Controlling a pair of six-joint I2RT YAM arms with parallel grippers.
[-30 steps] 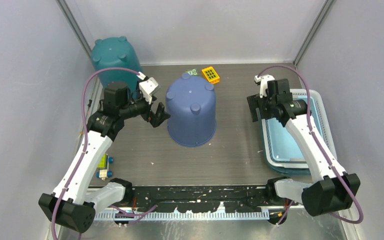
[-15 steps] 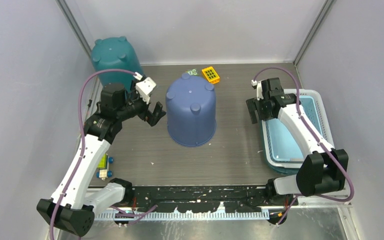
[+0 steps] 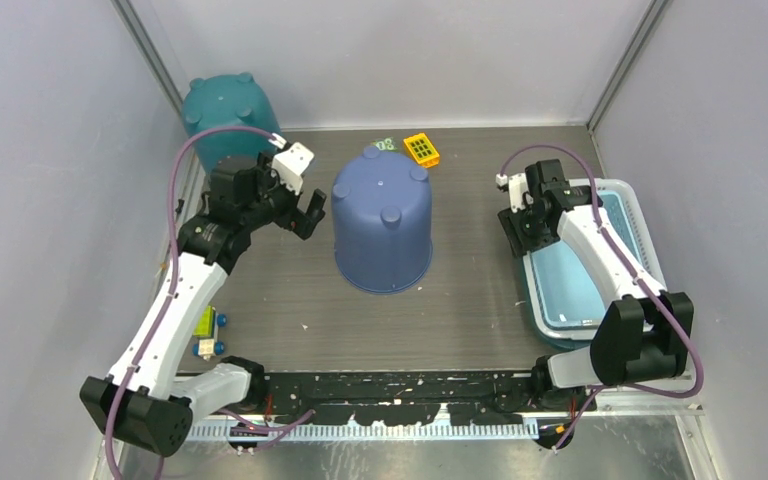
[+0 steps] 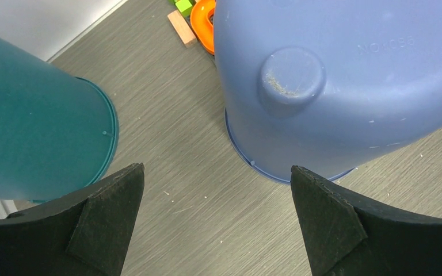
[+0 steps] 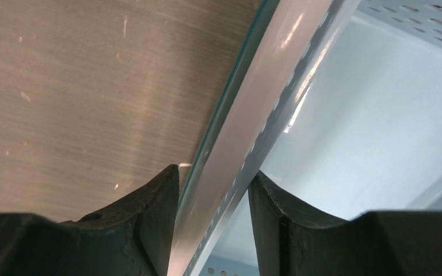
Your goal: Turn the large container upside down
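A light-blue perforated basket (image 3: pixel 588 275) stands open side up at the table's right edge. My right gripper (image 3: pixel 521 236) is at its left side; in the right wrist view its jaws (image 5: pixel 214 171) are closed on the basket's pale rim (image 5: pixel 265 98), one finger outside and one inside. A large blue bucket (image 3: pixel 382 222) stands upside down in the middle, feet up. My left gripper (image 3: pixel 306 214) is open and empty just left of it, above bare table, with the bucket (image 4: pixel 345 86) to its right.
A teal bucket (image 3: pixel 228 118) stands upside down at the back left, close to my left arm; it also shows in the left wrist view (image 4: pixel 34 115). An orange toy (image 3: pixel 421 149) lies behind the blue bucket. A small yellow toy (image 3: pixel 207 330) lies at the near left.
My right gripper has moved down and toward the basket's left side and closed over its rim. My left gripper has drawn back and up a little, staying open.
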